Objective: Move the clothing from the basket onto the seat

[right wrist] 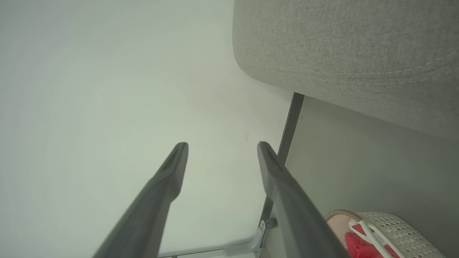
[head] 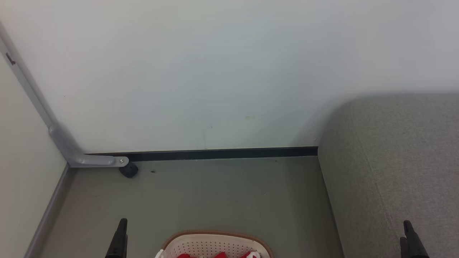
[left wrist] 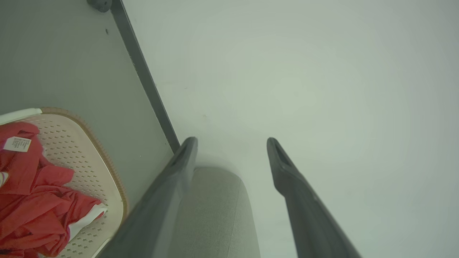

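Observation:
The cream basket (head: pixel 215 240) with its brown rim sits on the floor at the bottom centre of the head view, red clothing (head: pixel 220 255) just showing inside it. In the left wrist view the basket (left wrist: pixel 91 150) holds crumpled red clothing (left wrist: pixel 34 200) with white trim and a white label. The grey seat (head: pixel 394 165) fills the right side. My left gripper (left wrist: pixel 232 140) is open and empty, raised left of the basket. My right gripper (right wrist: pixel 221 145) is open and empty, above the seat's near part. The basket (right wrist: pixel 389 224) and clothing (right wrist: pixel 360 245) also show low in the right wrist view.
A pale wall (head: pixel 229 71) with a dark skirting strip (head: pixel 222 153) closes off the floor (head: pixel 222 193) beyond the basket. A grey metal leg with a dark castor (head: pixel 128 169) stands at the far left corner, beside a cream panel (head: pixel 21 172).

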### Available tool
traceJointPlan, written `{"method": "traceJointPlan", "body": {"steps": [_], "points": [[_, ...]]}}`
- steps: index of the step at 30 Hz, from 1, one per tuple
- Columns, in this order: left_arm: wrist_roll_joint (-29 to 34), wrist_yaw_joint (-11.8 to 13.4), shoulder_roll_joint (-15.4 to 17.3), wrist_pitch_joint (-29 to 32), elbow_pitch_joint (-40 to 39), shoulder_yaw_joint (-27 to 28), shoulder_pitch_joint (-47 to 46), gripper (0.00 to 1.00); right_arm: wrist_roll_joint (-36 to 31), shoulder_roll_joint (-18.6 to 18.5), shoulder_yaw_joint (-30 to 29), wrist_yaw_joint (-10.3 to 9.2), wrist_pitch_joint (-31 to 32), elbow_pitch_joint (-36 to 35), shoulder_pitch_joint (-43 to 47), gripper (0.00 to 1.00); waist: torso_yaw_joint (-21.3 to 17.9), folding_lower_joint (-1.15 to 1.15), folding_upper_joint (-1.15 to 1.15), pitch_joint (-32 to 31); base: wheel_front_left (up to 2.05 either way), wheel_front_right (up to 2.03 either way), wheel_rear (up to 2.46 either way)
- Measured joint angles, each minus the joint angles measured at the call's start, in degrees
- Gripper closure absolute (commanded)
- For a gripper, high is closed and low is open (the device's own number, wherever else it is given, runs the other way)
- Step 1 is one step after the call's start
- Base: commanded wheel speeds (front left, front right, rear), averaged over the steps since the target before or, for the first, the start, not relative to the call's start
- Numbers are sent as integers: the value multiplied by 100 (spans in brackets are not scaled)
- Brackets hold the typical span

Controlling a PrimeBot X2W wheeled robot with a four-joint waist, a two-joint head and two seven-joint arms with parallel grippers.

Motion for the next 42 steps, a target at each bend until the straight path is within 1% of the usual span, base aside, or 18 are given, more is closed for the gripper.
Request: {"method": "traceJointPlan", "body": {"steps": [5,6,7,8,9,18,26,31,34,42], "points": [[337,1,56,-127,0,-125,-64,0,-467,-130,114,-1,-164,-46,-1,0,0,0,0,-13,0,0,0],[337,1,56,-127,0,-125,-64,0,-467,-130,114,-1,-164,-46,-1,0,0,0,0,-13,0,0,0],[1094,216,132,-253,-11,-209,-176,0,-1460,-456,396,-93,-343,-164,-7,0,-1,0,0,-36,0,0,0],[1205,261,144,-289,-16,-223,-185,0,-1591,-491,430,-108,-352,-179,-9,0,-1,0,0,-40,0,0,0],[1586,372,188,-350,-29,-341,-232,0,-1945,-572,552,-179,-431,-202,-12,0,-2,0,0,-52,0,0,0],[2637,603,343,-546,-55,-758,-272,0,-2856,-794,867,-355,-605,-225,-41,0,-10,0,0,-116,0,0,0],[3529,772,430,-703,-24,-1062,-272,0,-3545,-924,1144,-413,-795,-231,-40,0,-13,0,0,-170,0,0,0],[3998,872,448,-810,35,-1168,-273,0,-3922,-965,1289,-510,-895,-232,-36,0,-12,0,0,-202,0,0,0],[4289,912,474,-857,91,-1235,-273,0,-4163,-1005,1372,-534,-956,-235,-10,0,-11,0,0,-219,0,0,0],[4815,1059,469,-1051,240,-1260,-273,0,-4741,-1095,1583,-612,-1132,-259,68,0,-15,0,0,-258,0,0,0]]}}
